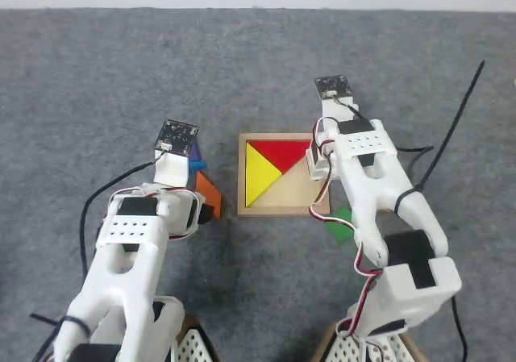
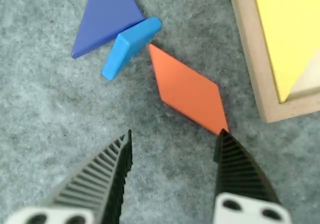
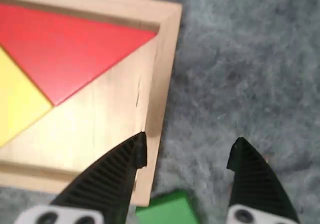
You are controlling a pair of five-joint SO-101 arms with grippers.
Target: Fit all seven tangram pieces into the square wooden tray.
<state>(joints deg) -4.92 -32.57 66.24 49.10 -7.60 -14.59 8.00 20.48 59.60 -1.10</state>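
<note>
1. Green piece (image 3: 165,209) first, nearest the arms. It lies on the carpet (image 1: 121,72) just off the tray's (image 1: 274,211) near right corner and is not yet fitted.
2. The right gripper (image 3: 191,137) hangs over that same corner, spread wide with nothing in it. One finger is over the tray's right rim, the other out over carpet. The green piece sits beneath it, back by the finger roots and short of the tips.
3. The orange piece (image 2: 187,90) lies flat just left of the tray, apart from the rim and loose.
4. The left gripper (image 2: 175,134) is wide apart too, and empty. The orange piece's near corner is right at one fingertip (image 2: 222,140), and the rest lies beyond the tips, not in the gap.
5. Inside the tray, the yellow triangle (image 1: 258,178) sits against the left side and the red triangle (image 1: 284,152) along the far side, their edges meeting. The near right part is bare wood.
6. Farther left of the tray, a blue block (image 2: 131,47) is tipped on edge, touching a dark blue triangle (image 2: 107,14). Both are loose.
7. My call: two pieces are seated and at least four are left, so it's early going.
</note>
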